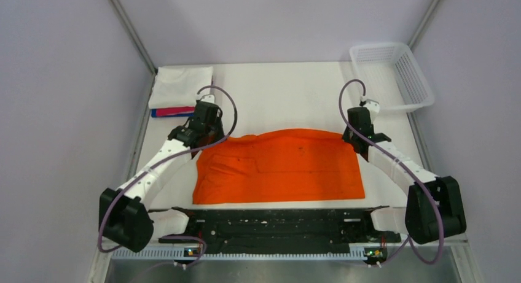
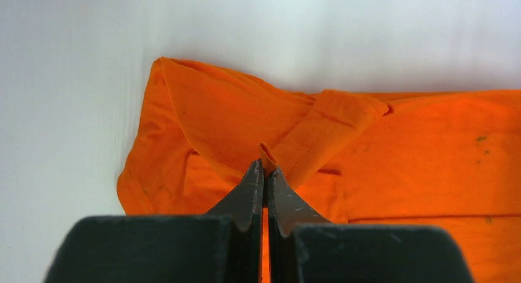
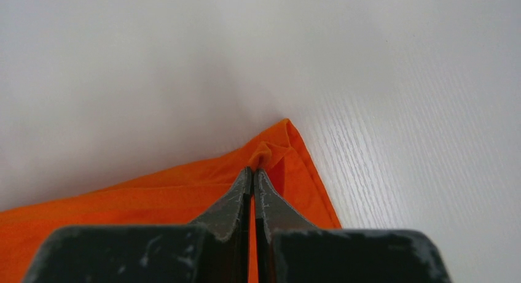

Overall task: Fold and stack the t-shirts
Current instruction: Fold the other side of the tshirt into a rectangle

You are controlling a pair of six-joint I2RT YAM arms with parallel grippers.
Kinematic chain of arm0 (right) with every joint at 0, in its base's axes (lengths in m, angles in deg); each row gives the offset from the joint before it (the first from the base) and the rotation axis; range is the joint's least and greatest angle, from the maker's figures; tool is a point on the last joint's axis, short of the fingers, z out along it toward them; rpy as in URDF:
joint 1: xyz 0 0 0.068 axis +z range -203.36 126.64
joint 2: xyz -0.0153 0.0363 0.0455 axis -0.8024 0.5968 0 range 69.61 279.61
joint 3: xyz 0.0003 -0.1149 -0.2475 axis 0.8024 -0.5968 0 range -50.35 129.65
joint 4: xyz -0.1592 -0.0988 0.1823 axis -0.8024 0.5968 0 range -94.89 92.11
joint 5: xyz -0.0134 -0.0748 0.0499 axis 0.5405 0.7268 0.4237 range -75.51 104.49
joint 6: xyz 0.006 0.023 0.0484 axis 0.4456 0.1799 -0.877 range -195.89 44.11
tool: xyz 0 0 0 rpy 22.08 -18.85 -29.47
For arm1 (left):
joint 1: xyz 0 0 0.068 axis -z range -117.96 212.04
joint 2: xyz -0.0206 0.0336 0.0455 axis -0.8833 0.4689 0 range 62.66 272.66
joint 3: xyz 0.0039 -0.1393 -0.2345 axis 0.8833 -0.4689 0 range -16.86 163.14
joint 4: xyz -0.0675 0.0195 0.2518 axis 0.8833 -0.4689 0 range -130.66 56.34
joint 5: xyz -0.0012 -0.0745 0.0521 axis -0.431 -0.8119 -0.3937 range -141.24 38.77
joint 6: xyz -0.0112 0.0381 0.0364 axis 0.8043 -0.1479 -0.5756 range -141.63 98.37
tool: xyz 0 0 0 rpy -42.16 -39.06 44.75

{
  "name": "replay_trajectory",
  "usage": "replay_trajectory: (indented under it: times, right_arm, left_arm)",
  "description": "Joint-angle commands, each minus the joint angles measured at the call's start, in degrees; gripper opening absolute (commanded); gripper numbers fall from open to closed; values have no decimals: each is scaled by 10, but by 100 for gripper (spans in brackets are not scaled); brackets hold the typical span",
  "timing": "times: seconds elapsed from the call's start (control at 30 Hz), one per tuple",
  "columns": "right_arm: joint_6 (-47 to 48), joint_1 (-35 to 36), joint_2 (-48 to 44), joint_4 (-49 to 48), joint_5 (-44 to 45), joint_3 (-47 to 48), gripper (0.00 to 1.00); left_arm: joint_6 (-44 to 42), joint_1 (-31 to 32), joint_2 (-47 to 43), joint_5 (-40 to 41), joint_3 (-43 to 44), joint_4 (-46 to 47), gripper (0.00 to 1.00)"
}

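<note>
The orange t-shirt (image 1: pixel 279 166) lies spread on the white table, near the middle front. My left gripper (image 1: pixel 212 131) is shut on a pinch of its cloth at the far left corner, by a folded sleeve (image 2: pixel 325 120); the gripper (image 2: pixel 265 170) holds a small pucker of orange cloth. My right gripper (image 1: pixel 355 139) is shut on the shirt's far right corner (image 3: pixel 279 142); its tips (image 3: pixel 253 170) pinch a fold of cloth. A stack of folded t-shirts (image 1: pixel 179 86), white on top with pink-red and blue edges below, lies at the far left corner.
A white mesh basket (image 1: pixel 393 74) stands at the far right corner, partly over the table edge. Grey walls close in on both sides. A black frame (image 1: pixel 276 224) runs along the near edge between the arm bases.
</note>
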Motion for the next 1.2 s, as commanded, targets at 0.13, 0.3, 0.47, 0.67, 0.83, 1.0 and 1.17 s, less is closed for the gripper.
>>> replay_trajectory:
  times: [0.13,0.3,0.47,0.67,0.83,1.0,1.17]
  right_arm:
    - [-13,8,-97,31,5,-43,0]
    - [-12,8,-122,43,6,-54,0]
    - [-11,8,-143,50,11,-68,0]
    - [-13,8,-141,43,-9,-78,0]
    - [-30,8,-127,42,-1,-94,2]
    - [-58,8,-124,43,8,-108,13]
    - [-75,9,-140,50,26,-113,56]
  left_arm:
    - [67,43,-146,7,-102,7,0]
    - [104,59,-220,19,-150,-25,0]
    - [142,69,-303,10,-197,-45,0]
    - [176,72,-357,-7,-244,-63,0]
    - [220,81,-386,-56,-292,-62,0]
    - [268,107,-416,-92,-339,-94,5]
    - [306,133,-438,-125,-372,-130,41]
